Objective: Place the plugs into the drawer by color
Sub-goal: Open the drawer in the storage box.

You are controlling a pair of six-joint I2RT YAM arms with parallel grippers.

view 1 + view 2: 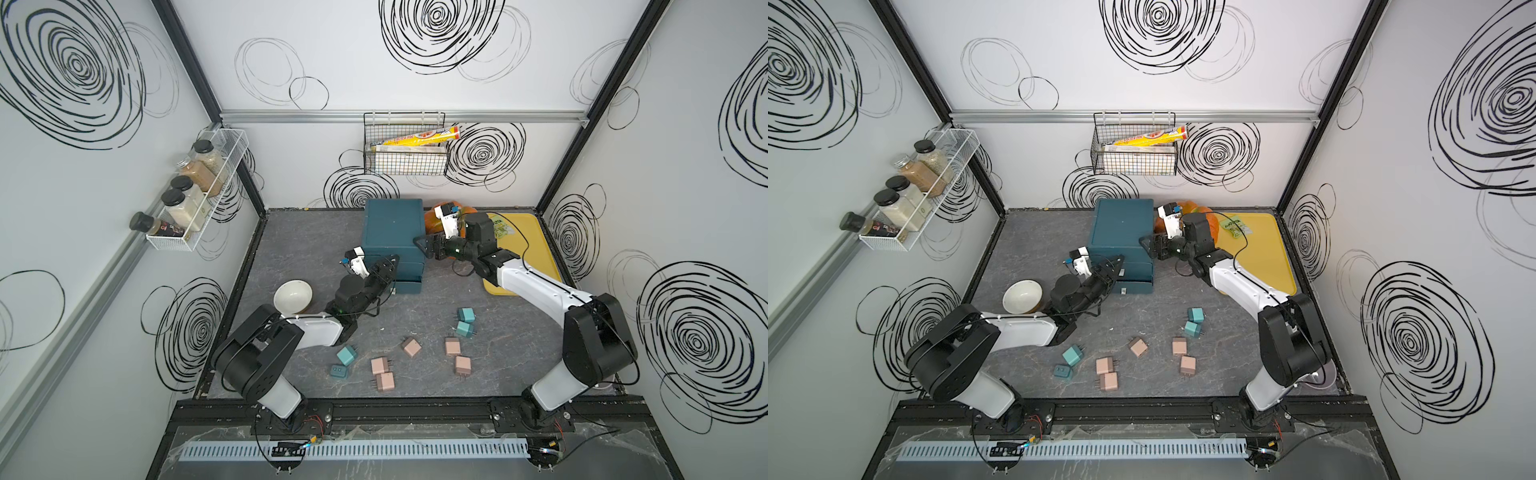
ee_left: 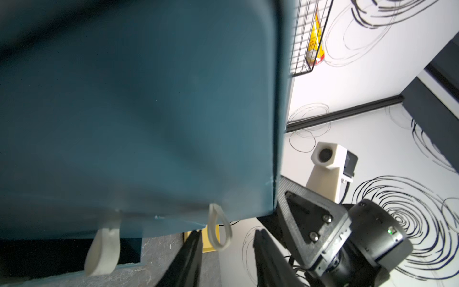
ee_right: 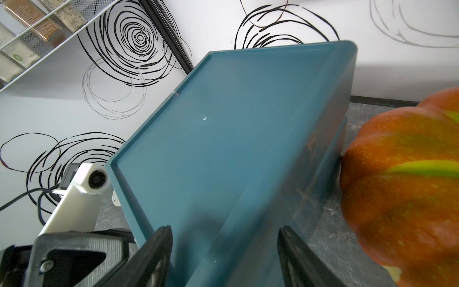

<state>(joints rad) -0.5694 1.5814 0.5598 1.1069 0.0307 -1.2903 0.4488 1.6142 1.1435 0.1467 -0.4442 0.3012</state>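
The dark teal drawer (image 1: 392, 230) chest stands at the back of the table. My left gripper (image 1: 394, 258) is at its front, level with the top drawer. In the left wrist view the fingers stand apart, with a pale loop handle (image 2: 211, 223) between them untouched, so the left gripper (image 2: 228, 233) is open. My right gripper (image 1: 418, 242) is open over the chest's upper right front corner. In the right wrist view the right gripper (image 3: 224, 229) straddles that top edge. Several teal plugs (image 1: 466, 314) and several pale pink plugs (image 1: 411, 347) lie loose near the table's front.
A white bowl (image 1: 293, 297) sits beside my left forearm. An orange pumpkin (image 3: 402, 179) rests against the chest's right side, next to a yellow tray (image 1: 536, 249). A black wire basket (image 1: 405, 153) hangs on the back wall and a spice rack (image 1: 199, 191) on the left wall.
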